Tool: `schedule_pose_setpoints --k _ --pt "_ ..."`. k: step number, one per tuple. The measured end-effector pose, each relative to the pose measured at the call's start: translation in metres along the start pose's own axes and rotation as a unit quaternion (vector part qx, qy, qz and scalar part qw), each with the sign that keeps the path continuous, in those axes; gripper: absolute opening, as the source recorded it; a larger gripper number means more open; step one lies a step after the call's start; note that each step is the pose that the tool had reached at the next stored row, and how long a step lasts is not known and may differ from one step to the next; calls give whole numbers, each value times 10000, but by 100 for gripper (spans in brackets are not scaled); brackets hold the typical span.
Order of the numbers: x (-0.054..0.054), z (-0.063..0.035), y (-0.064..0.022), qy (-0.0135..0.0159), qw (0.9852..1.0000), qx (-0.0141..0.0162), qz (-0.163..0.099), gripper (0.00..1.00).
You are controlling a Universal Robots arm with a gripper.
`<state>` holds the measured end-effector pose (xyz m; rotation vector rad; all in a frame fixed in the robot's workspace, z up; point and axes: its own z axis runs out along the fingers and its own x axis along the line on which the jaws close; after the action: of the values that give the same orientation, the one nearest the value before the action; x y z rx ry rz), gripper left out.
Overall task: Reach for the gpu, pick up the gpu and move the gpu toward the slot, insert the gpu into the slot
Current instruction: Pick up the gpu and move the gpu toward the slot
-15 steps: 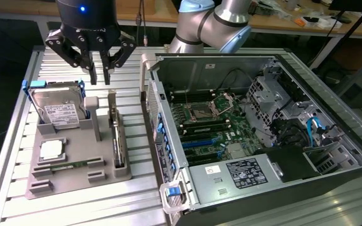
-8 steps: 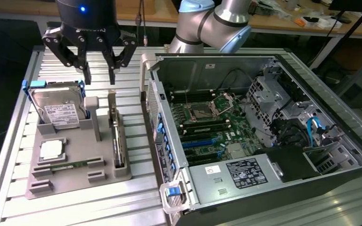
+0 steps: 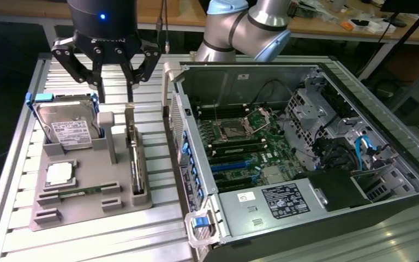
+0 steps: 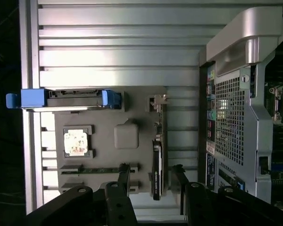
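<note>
The gpu [image 3: 135, 159] stands on its long edge in a groove of the grey holder [image 3: 85, 210], at the exterior view's left. In the wrist view the gpu [image 4: 157, 157] appears as a thin dark strip with its metal bracket at one end. My gripper [image 3: 115, 94] hangs open above the holder's far end, holding nothing. In the wrist view my gripper [image 4: 151, 186] has one finger on each side of the card's near end, clear of it. The blue slot [image 3: 231, 164] lies on the green motherboard [image 3: 268, 139] inside the open computer case.
The holder also carries a silver hard drive [image 3: 67, 131] in blue rails, a processor chip [image 3: 60, 173] and a green memory stick [image 3: 78, 192]. The computer case's perforated metal wall [image 3: 187, 158] rises between the holder and the motherboard. Cables and drive bays crowd the case's far side.
</note>
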<state>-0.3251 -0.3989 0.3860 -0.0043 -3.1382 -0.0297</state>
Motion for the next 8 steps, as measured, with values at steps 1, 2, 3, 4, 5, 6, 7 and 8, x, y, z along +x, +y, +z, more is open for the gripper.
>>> schedule_pose_setpoints --k 1,2,3,4,5,6,7,8 --pt "-23 15 0 25 10000 7 -11 48" --pt "-42 28 -1 51 10000 14 -24 48" --pt "-54 47 -1 66 10000 20 -38 48" --pt "-57 55 -1 71 10000 24 -45 48" --pt "-62 64 -1 77 10000 28 -56 48" --pt "-63 69 -1 81 9999 29 -67 48" --pt "-63 73 -1 81 9999 29 -74 48" --pt "-63 76 -1 82 9999 30 -81 48"
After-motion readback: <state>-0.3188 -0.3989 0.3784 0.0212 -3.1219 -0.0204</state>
